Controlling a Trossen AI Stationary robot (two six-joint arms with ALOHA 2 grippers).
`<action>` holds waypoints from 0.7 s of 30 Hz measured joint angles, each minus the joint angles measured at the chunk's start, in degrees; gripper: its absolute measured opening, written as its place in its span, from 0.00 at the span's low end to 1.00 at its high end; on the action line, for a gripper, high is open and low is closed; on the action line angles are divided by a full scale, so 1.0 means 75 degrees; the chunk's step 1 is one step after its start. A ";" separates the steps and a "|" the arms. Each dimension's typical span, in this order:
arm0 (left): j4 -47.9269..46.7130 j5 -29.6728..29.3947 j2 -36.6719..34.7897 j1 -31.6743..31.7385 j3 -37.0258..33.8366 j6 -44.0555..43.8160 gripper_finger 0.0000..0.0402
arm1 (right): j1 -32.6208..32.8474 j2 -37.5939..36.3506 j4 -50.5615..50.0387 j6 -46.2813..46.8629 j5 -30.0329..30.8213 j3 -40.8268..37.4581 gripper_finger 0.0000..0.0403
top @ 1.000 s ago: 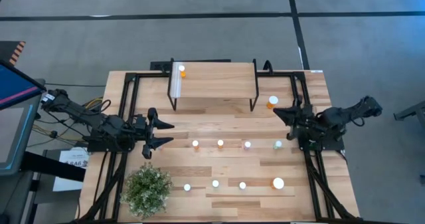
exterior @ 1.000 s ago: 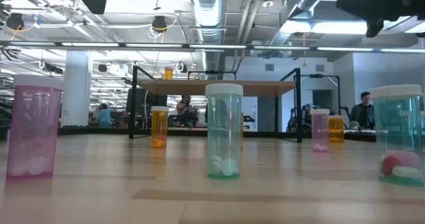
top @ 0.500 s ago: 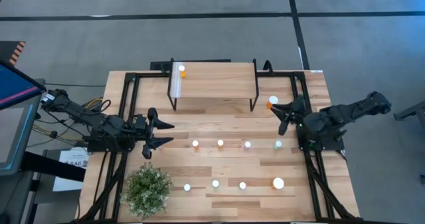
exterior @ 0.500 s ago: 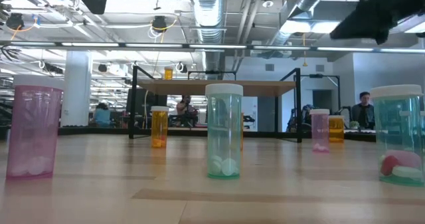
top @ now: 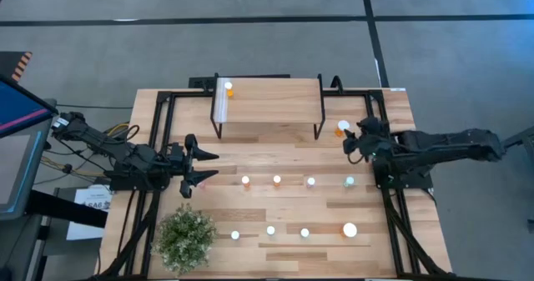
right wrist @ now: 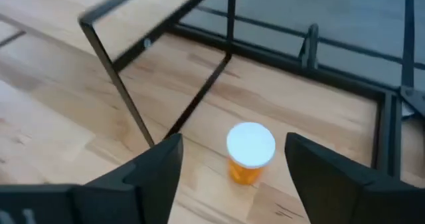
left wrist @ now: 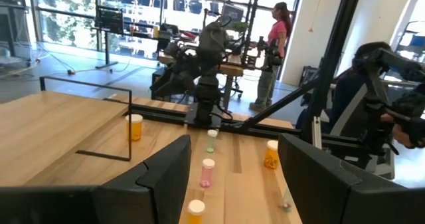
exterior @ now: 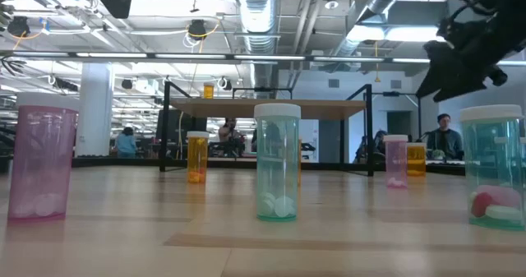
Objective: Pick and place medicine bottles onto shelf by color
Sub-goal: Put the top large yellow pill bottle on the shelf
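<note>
High view: the shelf [top: 269,100] stands at the far middle of the table [top: 392,248], and serves here as the reference landmark. One orange bottle [top: 229,88] stands on the shelf top, just beside the whitish strip [top: 221,104] at its left short edge.

Right gripper [top: 354,139]: positioned just off the shelf's right legs, on the table side. Its fingers stand wide apart and grip nothing. An orange white-capped bottle [top: 342,127] stands upright on the table just ahead of the fingertips, between the gripper and the shelf's right end. The right wrist view confirms this: the bottle [right wrist: 250,153] shows in the gap beyond the two dark fingers [right wrist: 156,165], clear of both, with the shelf leg [right wrist: 119,84] close by. No contact is visible.

Left gripper [top: 200,168]: positioned in front of the shelf and off its left end, well apart from it. Fingers are spread and empty; the left wrist view shows nothing between them.

Remaining bottles: a row of four [top: 277,180] stands in front of the shelf, between the two grippers. A second row of four [top: 270,230] stands farther from the shelf, its rightmost member larger [top: 350,229]. All appear upright.

A green bushy plant [top: 185,238] sits at the near left, well away from the shelf.
</note>
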 joint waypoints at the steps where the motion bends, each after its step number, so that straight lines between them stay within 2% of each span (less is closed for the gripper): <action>1: 0.0000 -0.0006 0.0000 0.0000 0.0000 0.0003 0.53 | -0.0207 0.0126 0.0135 -0.0110 -0.0183 -0.0040 0.73; 8: 0.0000 -0.0009 0.0000 0.0000 0.0000 0.0003 0.53 | -0.1607 0.1215 0.0823 -0.0743 -0.1154 -0.0106 0.77; 16: 0.0002 -0.0012 0.0000 -0.0001 0.0000 0.0061 0.53 | -0.3112 0.2097 0.2276 -0.2013 -0.2579 -0.0106 0.77; 21: 0.0000 -0.0012 0.0000 0.0000 0.0000 0.0211 0.53 | -0.3638 0.2615 0.2368 -0.2382 -0.2700 -0.0106 0.77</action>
